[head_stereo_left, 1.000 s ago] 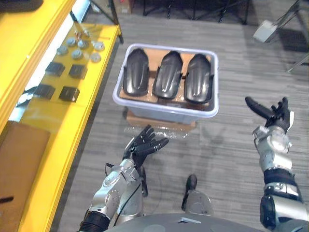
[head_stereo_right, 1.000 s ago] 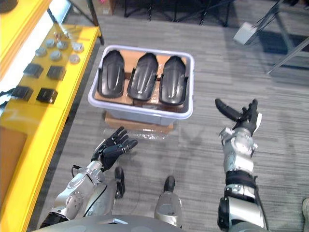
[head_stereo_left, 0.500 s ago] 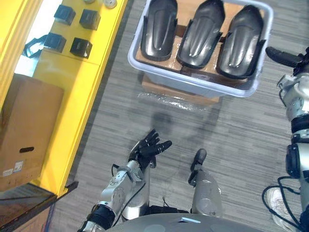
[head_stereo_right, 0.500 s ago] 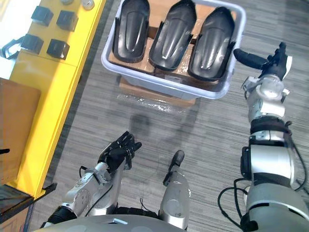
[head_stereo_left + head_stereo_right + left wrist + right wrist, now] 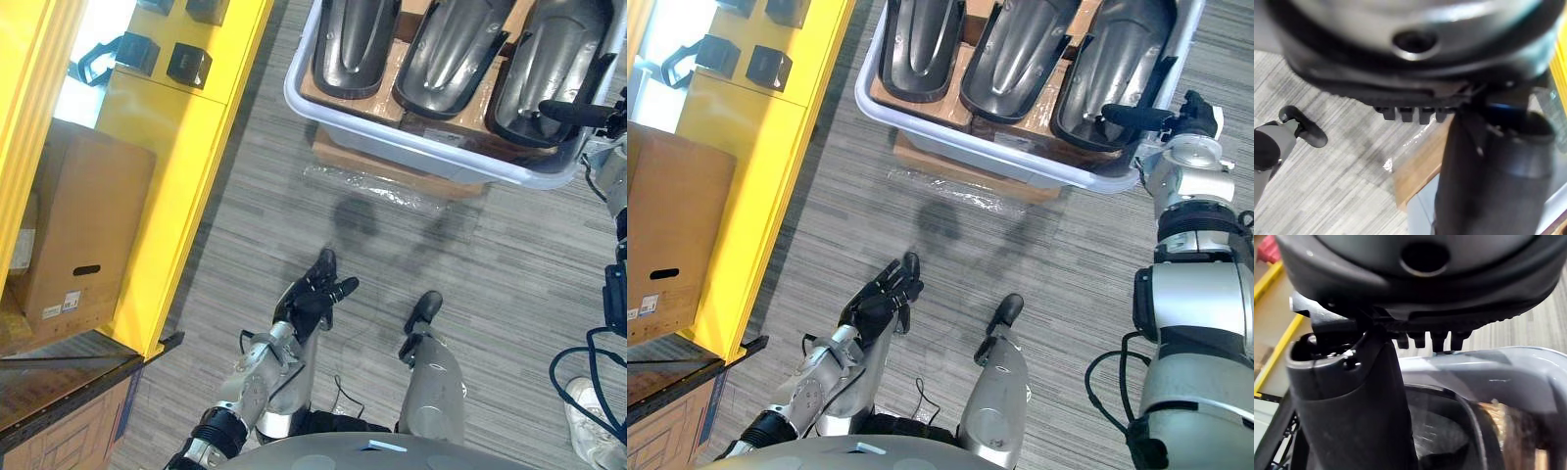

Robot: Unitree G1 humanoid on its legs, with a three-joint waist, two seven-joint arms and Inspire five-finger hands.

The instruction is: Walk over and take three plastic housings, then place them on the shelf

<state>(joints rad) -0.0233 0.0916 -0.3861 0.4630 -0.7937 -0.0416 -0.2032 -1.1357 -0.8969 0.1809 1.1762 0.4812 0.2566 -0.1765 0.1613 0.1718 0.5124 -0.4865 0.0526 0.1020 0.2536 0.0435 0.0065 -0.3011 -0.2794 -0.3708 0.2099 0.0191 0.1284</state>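
Observation:
Three black plastic housings [image 5: 353,44] [image 5: 451,54] [image 5: 549,69] lie side by side in a pale grey bin [image 5: 392,137] that rests on a flat cardboard box [image 5: 392,166] on the floor. My right hand [image 5: 1181,122] is at the bin's right rim, open, its thumb stretched over the rightmost housing [image 5: 1107,69]. In the right wrist view the thumb [image 5: 1352,406] stands above the bin's rim [image 5: 1488,372]. My left hand [image 5: 313,299] hangs open, low over the carpet and short of the bin, holding nothing.
A yellow shelf unit [image 5: 167,147] runs along the left, with small black parts [image 5: 186,64] on a level below the top one and a cardboard box [image 5: 78,235] lower down. Clear plastic wrap [image 5: 382,186] lies on the grey carpet in front of the bin.
The camera has come closer, so the bin now sits at the top of the view. My right hand has reached the bin's right rim, thumb over it. The left hand stays low.

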